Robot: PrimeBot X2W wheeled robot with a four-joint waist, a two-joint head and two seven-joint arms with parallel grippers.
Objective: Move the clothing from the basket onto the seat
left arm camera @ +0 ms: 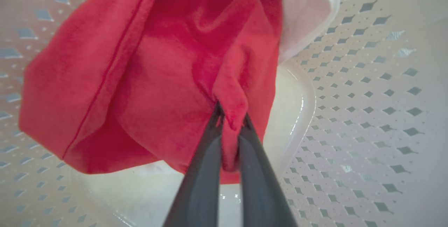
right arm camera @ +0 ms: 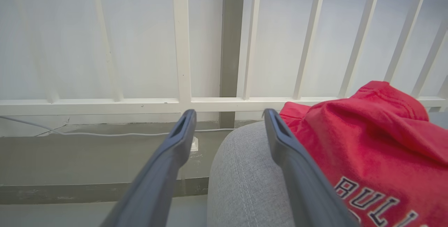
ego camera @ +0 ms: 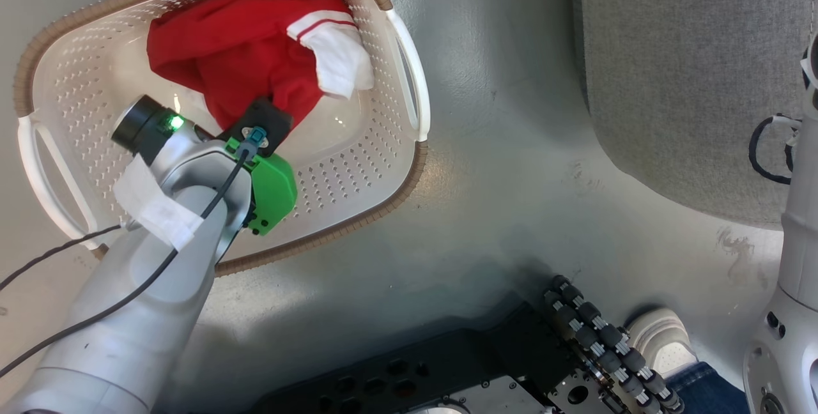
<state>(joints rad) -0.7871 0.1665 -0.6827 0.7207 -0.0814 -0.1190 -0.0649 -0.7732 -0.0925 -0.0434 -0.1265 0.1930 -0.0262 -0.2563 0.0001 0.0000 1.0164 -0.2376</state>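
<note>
One garment (red, white-sleeved) lies in the basket, a fold pinched by the left end effector; the BULLS garment rests on the seat beside the spread right end effector. Grasp seems made; next, lift it rightward.

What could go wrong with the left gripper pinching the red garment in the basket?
The left gripper holds only a narrow fold of the red garment, so it may slip free on lifting.
The trailing fabric could snag the basket and drag it.
A person's shoe sits close to the robot's base, risky if it rolls.
</note>
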